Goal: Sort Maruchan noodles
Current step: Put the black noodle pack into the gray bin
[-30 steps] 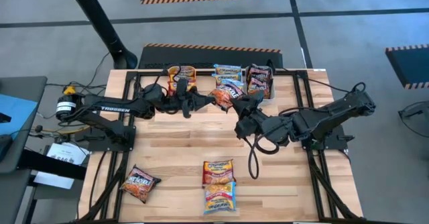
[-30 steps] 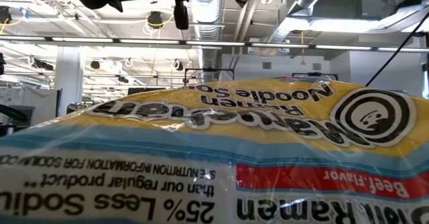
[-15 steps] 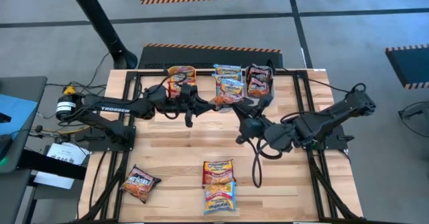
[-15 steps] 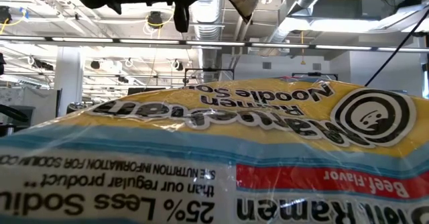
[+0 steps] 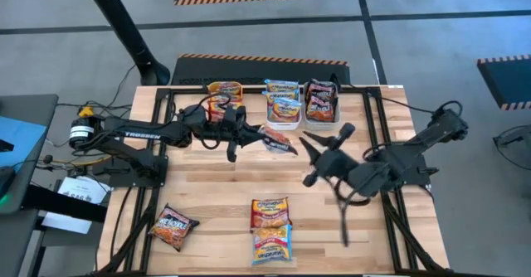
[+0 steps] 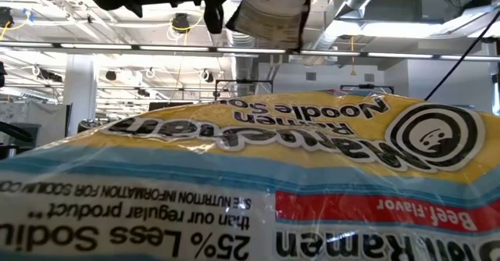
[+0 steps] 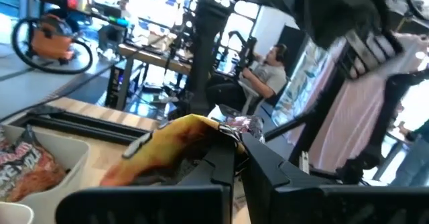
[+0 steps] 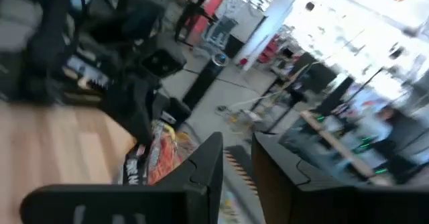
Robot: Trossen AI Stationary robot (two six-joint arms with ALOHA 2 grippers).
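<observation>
My left gripper reaches in from the table's left and is shut on an orange-yellow noodle packet, held up over the table's far middle. The low view shows that packet high in the air. My right gripper stands open to the right of it, apart from it. Three more packets lie flat near the near edge: one at the left, two in the middle. Other packets sit in the orange bin, white bin and grey bin. My left gripper pinches the packet between its two fingers at the end nearest the arm, coming in roughly level from the table's left. The packet is lifted clear of the table and sticks out beyond the fingertips, tilted.
The three bins stand in a row at the far edge. Black frame rails run along both sides of the wooden top. One packet lies right in front of the low camera and fills that view. Bare wood lies between the arms and the near packets.
My right gripper has let go of the packet and drawn back toward the table's right and near edge. The packet has stayed in my left gripper, shifting a little toward the near edge and tipping flatter as the right gripper came off it.
</observation>
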